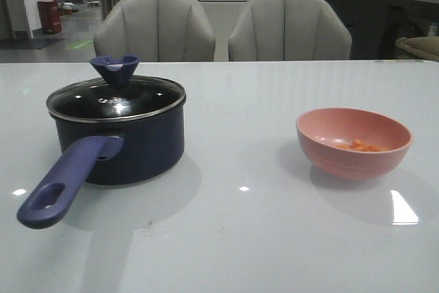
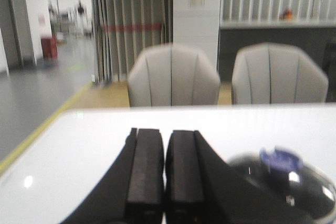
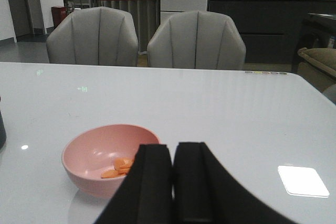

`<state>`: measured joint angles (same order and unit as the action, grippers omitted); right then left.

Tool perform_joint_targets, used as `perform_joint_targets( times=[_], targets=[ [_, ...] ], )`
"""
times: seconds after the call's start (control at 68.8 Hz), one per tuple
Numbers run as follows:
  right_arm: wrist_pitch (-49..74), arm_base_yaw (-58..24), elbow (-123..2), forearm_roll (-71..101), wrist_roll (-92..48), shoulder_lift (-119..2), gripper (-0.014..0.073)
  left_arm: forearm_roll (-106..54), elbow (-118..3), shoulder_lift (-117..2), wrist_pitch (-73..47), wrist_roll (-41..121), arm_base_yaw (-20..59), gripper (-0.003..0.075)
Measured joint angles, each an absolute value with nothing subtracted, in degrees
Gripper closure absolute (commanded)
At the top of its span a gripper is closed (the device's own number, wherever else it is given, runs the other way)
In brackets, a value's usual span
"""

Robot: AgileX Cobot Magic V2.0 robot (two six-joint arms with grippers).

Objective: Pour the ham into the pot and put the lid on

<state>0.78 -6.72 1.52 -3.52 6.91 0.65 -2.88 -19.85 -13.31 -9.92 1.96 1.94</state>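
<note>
Glass lid (image 1: 116, 100) seated flat on the pot (image 1: 118, 143), silver rim resting all round the dark saucepan's edge, blue knob up, purple-blue handle reaching toward the camera and to the left. Sits on the left half of the white table (image 1: 240, 238). Well apart to the right, pink bowl (image 1: 353, 142) upright, with the ham (image 1: 360, 145) a small orange heap at its bottom, none of it in the pot as far as can be judged.

Left gripper (image 2: 165, 169) hovering just short of the lid, pot rim and knob showing beside it in the left wrist view; pads drawn together with only a dark slit between, holding nothing. Right gripper (image 3: 172, 182) poised just in front of the bowl in the right wrist view, pads likewise nearly touching, empty.

Judged as the very start: nothing grasped, pot covered, bowl full. First step probably uncovering. Calls for opening the left jaws wide enough to span the flared knob, lowering over it, closing, lifting straight up and setting the lid aside on bare table. Then opening the right jaws, pinching the bowl's near wall, carrying it over the open pot and tipping. Lid back on last.
</note>
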Motion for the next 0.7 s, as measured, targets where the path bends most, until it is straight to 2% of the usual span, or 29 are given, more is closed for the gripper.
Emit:
perform_joint_targets(
  times=[0.291, 0.378, 0.465, 0.552, 0.61, 0.698],
  targets=[
    [0.78, -6.72, 1.52, -3.52, 6.91, 0.65, 0.0436, -2.88, -20.78, -20.99, -14.82, 1.96, 1.94, 0.0606],
    [0.78, -6.72, 1.52, -3.52, 6.91, 0.65, 0.0436, -2.88, -20.78, -21.90, -14.71, 1.96, 1.94, 0.0579],
    [0.78, -6.72, 1.52, -3.52, 6.91, 0.65, 0.0436, -2.88, -20.90, -22.02, -14.49, 1.96, 1.94, 0.0479],
    [0.78, -6.72, 1.52, -3.52, 6.91, 0.65, 0.0436, -2.88, -21.00, -22.02, -14.35, 1.96, 1.94, 0.0307],
    [0.78, -6.72, 1.52, -3.52, 6.91, 0.65, 0.0436, -2.88, -21.00, -22.02, -14.35, 1.96, 1.94, 0.0227],
    [0.78, -6.72, 1.52, -3.52, 6.91, 0.65, 0.0436, -2.88, -21.00, -22.02, -14.35, 1.96, 1.94, 0.0186]
  ],
)
